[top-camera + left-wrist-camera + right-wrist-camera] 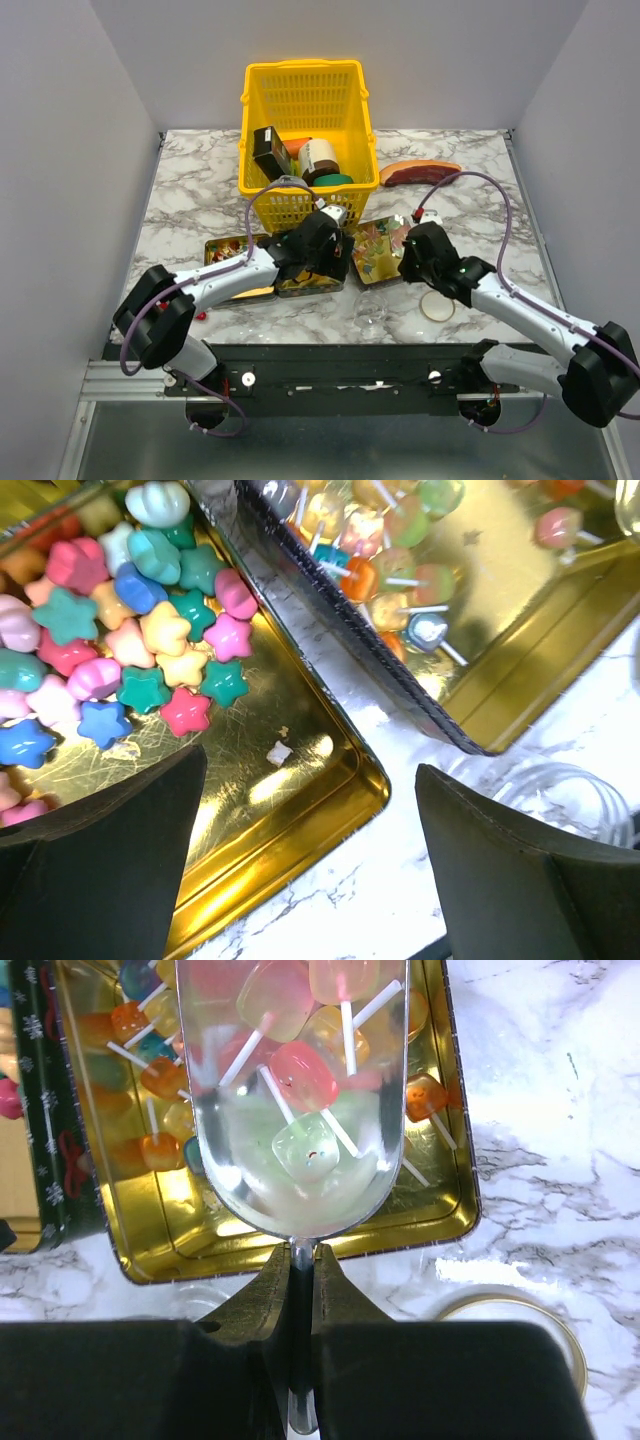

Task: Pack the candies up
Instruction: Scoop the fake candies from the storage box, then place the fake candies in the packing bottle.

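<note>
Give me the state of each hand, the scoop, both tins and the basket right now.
left tin, open, candies piled at one end.
right tin, open, lollipops inside.
scoop, loaded with lollipops, over the right tin.
left hand, open, empty, over the left tin's corner.
right hand, shut on the scoop's handle.
basket, upright, groceries inside.

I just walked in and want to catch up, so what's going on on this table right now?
It's a candy-packing job in progress. The right claw is shut on the handle of a clear scoop loaded with lollipops, held over the gold tin they came from. The left claw is open and empty, hovering above the corner of a second tin of star-shaped sweets, beside a glass jar.
</note>
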`<act>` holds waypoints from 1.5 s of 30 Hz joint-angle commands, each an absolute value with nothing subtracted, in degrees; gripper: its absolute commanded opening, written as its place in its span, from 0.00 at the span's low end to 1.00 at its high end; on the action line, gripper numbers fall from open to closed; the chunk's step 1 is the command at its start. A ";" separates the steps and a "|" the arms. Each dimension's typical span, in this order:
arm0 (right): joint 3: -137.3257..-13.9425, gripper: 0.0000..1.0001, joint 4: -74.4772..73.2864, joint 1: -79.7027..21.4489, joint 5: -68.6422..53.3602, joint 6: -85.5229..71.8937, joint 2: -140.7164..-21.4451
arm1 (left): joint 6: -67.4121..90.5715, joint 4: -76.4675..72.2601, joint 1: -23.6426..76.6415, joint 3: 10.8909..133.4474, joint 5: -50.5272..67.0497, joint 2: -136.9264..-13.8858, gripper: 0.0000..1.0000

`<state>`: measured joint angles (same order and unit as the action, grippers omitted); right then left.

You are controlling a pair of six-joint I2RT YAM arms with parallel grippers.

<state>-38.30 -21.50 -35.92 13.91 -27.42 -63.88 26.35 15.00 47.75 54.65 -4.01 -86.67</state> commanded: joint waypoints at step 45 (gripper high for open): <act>-60.20 0.01 -74.26 -69.26 -3.16 -46.05 -62.40 | 22.06 13.36 39.02 51.86 -9.05 -75.85 0.99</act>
